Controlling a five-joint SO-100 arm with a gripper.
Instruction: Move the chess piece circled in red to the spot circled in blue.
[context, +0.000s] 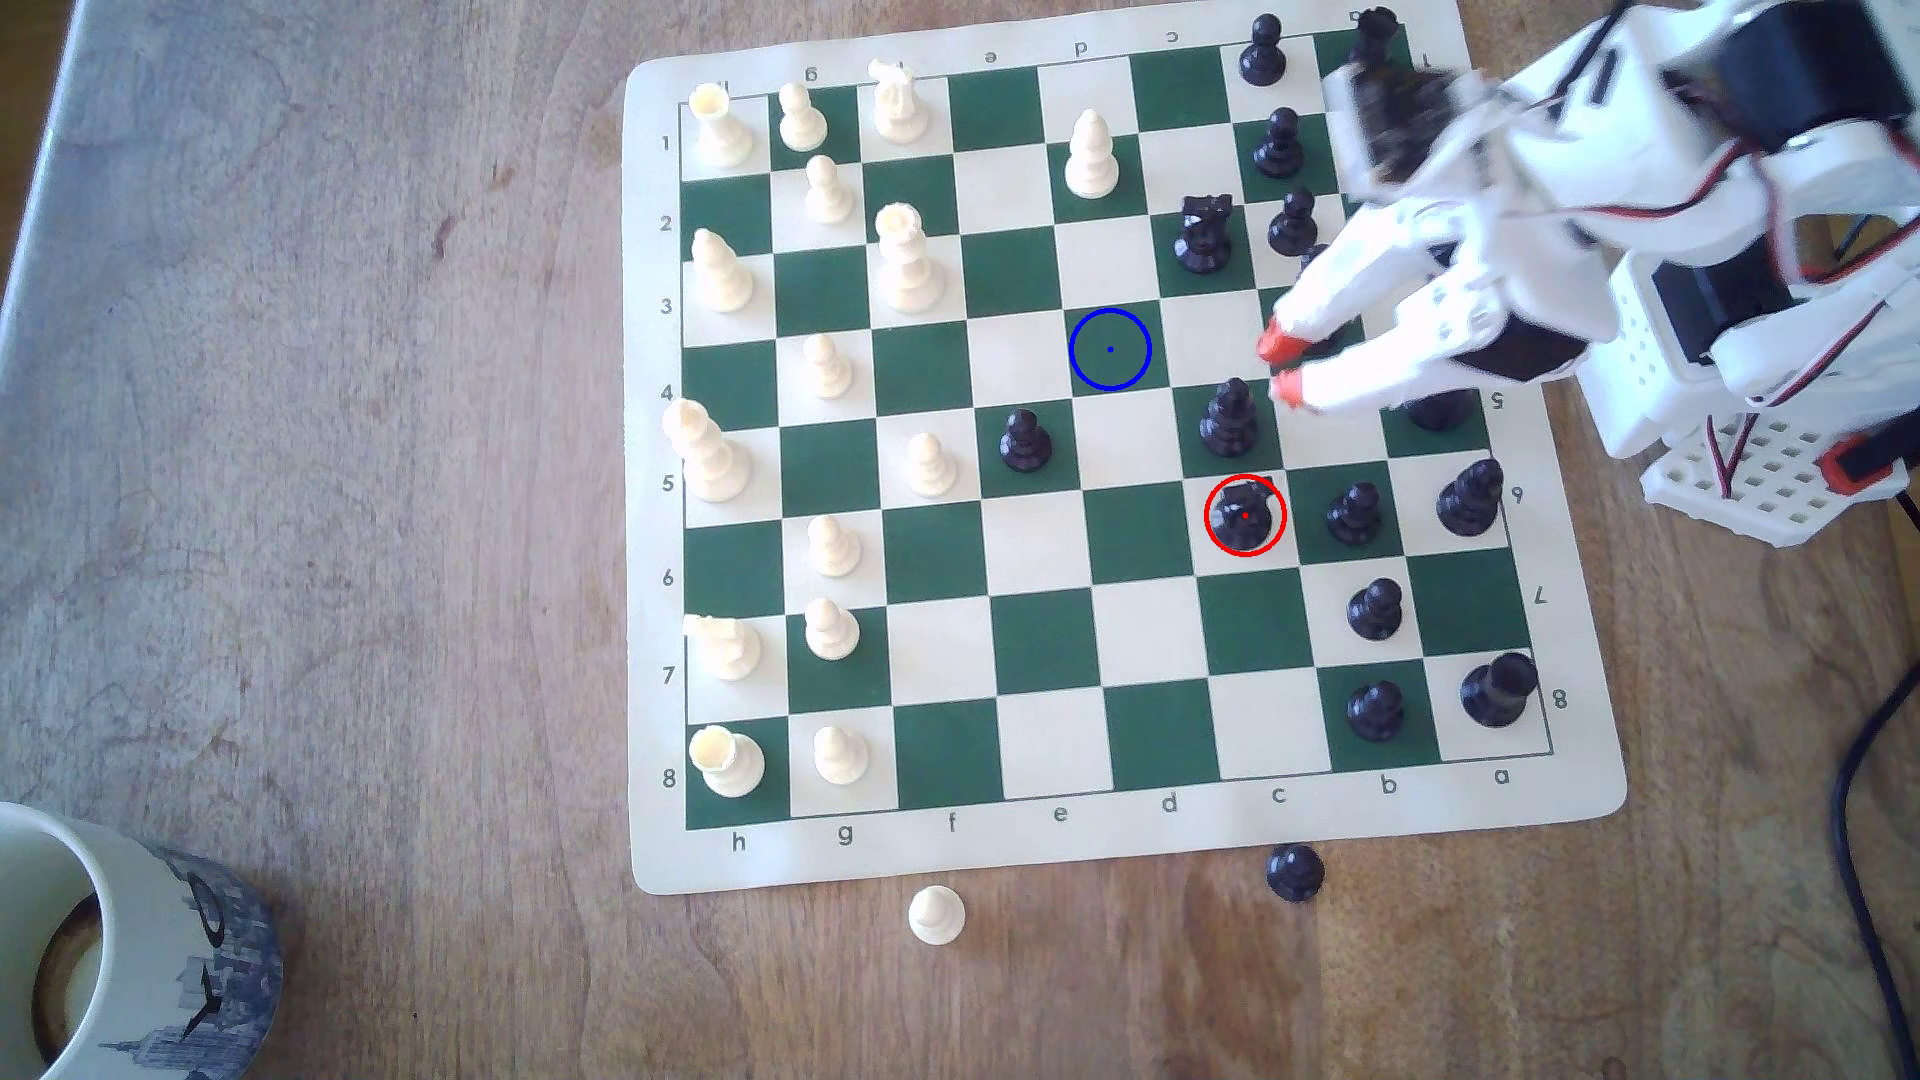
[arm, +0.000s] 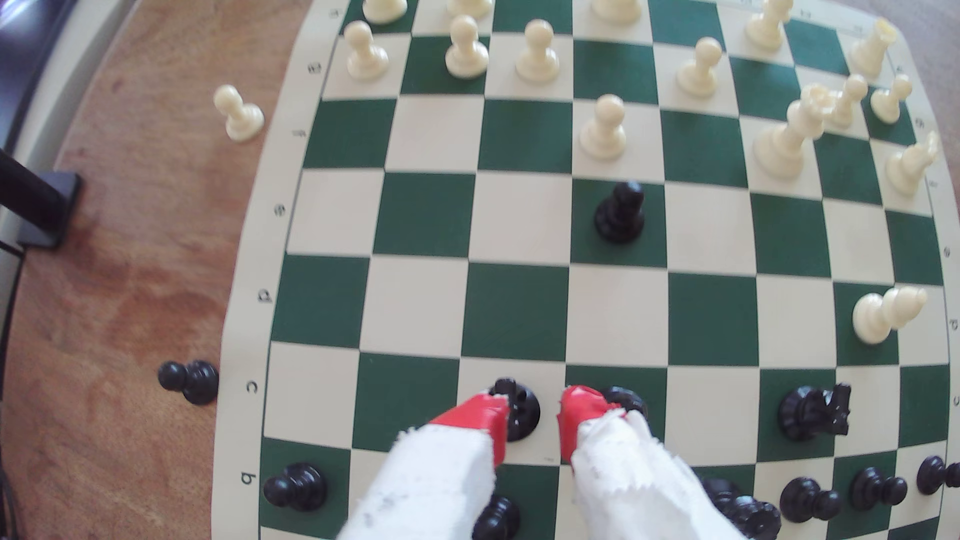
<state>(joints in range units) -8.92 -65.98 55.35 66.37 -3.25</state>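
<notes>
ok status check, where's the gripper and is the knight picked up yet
Gripper open, empty, above the board. Black plastic knight on its red-ringed cream square, untouched. Blue-ringed green square free. Tall black piece stands between.

Worn brown wooden surface (context: 312, 467), grain and darker stains visible. Pale edge strip along exterior view's far left. Printed mug (context: 125, 955) at exterior view's lower left corner. Black cable (context: 1860, 831) trailing at exterior view's right edge. Soft, bright daylight, faint shadows.
</notes>
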